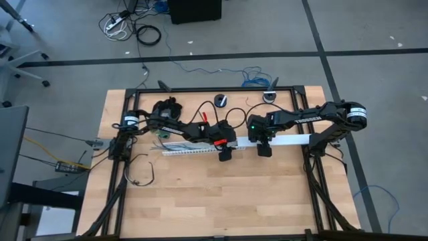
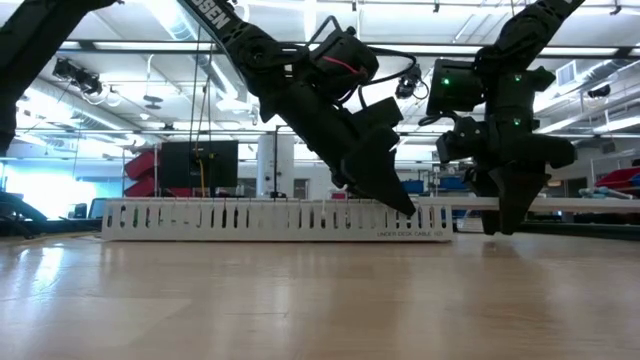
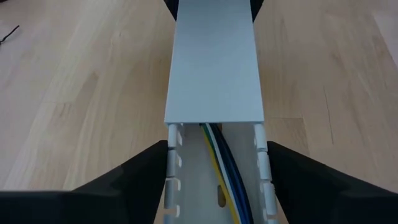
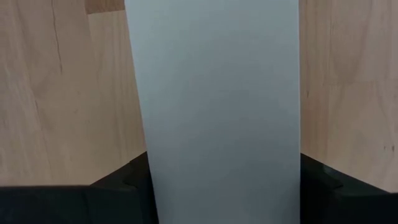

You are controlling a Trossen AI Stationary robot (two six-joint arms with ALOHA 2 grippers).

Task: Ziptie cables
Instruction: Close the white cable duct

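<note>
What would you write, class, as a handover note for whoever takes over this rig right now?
Left gripper: fingers either side of the slotted duct, at the cover's end; grip unclear.
Right gripper: straddling the cover farther along; grip unclear.
Cables: lying inside the duct, running under the cover.
Done: cover sits over part of the duct.
Left: no ziptie visible on the cables; the rest of the duct is uncovered.
</note>
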